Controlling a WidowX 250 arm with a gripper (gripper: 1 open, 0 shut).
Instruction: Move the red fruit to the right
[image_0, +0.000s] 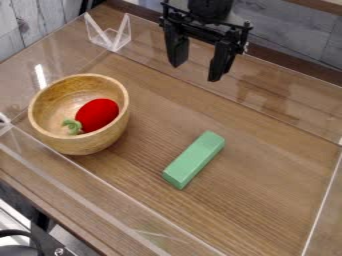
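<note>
Worktop (273, 180), brown wood grain, pale floor past its edges. One red fruit (98, 114), matte, inside a round tan bowl (43, 110) at left, its leafy end (light green) toward the near side. One green block (195, 160), rectangular, lying flat near the centre, right of the bowl. One black tool (199, 52), far side, above the worktop, fingers spread wide, holding nothing.

We're seeing a brown wooden tabletop (267, 150) filling most of the view; pale floor (19, 12) is showing beyond its upper-left edge.
</note>
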